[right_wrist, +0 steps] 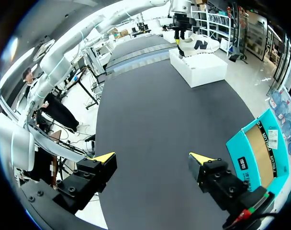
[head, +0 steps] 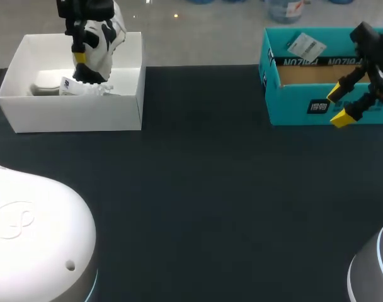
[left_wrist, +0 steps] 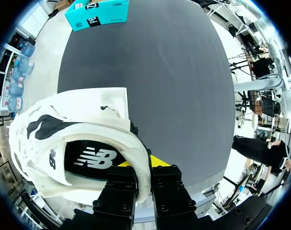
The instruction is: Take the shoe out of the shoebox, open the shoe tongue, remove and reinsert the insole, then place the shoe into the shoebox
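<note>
A white shoe [head: 105, 39] with black trim hangs heel-up over the open white shoebox [head: 72, 114] at the table's far left. My left gripper [head: 80, 60] is shut on it from above. In the left wrist view the padded heel collar of the shoe [left_wrist: 64, 139] runs between the two fingers of the left gripper [left_wrist: 143, 163], and the dark inside of the shoe shows. My right gripper [head: 339, 106] hovers open and empty at the far right, in front of the teal box [head: 292, 107]. From the right wrist view, the right gripper [right_wrist: 152, 160] faces the shoe [right_wrist: 200, 44] and the white shoebox [right_wrist: 198, 69] across the table.
White wrapping paper [head: 53, 85] lies inside the white shoebox. The teal box [right_wrist: 253, 153] has a brown cardboard inside and stands close beside my right gripper. The dark table top [head: 204, 189] stretches between the two boxes.
</note>
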You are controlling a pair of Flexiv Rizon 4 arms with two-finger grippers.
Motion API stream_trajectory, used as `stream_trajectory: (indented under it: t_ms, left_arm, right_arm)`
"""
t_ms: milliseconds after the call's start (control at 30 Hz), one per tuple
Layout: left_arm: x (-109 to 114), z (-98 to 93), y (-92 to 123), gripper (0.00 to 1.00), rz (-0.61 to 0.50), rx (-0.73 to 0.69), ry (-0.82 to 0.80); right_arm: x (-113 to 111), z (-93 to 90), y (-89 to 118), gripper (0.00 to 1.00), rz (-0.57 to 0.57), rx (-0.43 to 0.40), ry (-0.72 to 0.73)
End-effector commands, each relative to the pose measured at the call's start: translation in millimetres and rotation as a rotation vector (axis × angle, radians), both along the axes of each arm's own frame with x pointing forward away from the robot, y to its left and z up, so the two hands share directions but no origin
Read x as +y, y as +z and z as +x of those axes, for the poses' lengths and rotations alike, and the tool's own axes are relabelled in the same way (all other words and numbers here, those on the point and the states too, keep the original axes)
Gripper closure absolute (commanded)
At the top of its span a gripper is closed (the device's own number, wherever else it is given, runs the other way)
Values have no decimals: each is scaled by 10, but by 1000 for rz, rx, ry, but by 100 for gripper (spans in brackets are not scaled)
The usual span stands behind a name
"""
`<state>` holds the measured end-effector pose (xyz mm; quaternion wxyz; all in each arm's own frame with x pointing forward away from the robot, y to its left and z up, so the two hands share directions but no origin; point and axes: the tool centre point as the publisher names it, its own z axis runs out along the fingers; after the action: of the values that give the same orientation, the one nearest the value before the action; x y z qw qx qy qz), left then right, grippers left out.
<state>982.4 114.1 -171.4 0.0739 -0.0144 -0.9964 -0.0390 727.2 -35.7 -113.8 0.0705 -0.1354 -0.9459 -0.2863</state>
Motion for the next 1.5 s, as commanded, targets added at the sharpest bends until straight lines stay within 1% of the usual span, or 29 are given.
stream_trajectory:
  t_ms: [33,767,833,900,933,1000,1067,1100,1133,1167,1200,1400,1500]
  left_arm:
    - [10,-19,12,100,-1,-6,-1]
    - [10,-19,12,100,-1,-6,-1]
    - [36,13,3,100,6,3,-23]
    - [74,65,5,100,15,-5,-35]
    - [95,117,-7,100,3,12,-54]
    - [122,168,-18,100,0,-4,-92]
    - [158,241,-36,100,-13,4,-142]
    - [183,275,-37,100,-11,-16,-164]
    - [193,307,-47,100,-27,-4,-214]
    - [207,339,-55,100,-18,-13,-234]
    - [230,380,-67,100,14,-45,-233]
    - [334,580,-196,100,54,-75,-355]
    - [396,689,-210,100,57,-88,-408]
  right_arm:
    - [5,15,-6,0,-3,2,1]
    - [5,15,-6,0,-3,2,1]
    - [5,15,-6,0,-3,2,1]
    - [5,15,-6,0,-3,2,1]
    - [5,15,-6,0,-3,2,1]
    - [5,15,-6,0,-3,2,1]
    - [5,15,-6,0,-3,2,1]
    - [5,15,-6,0,-3,2,1]
    - [5,15,-6,0,-3,2,1]
    - [5,15,-6,0,-3,2,1]
    - [5,15,-6,0,-3,2,1]
    - [5,15,-6,0,-3,2,1]
    - [5,15,-6,0,-3,2,1]
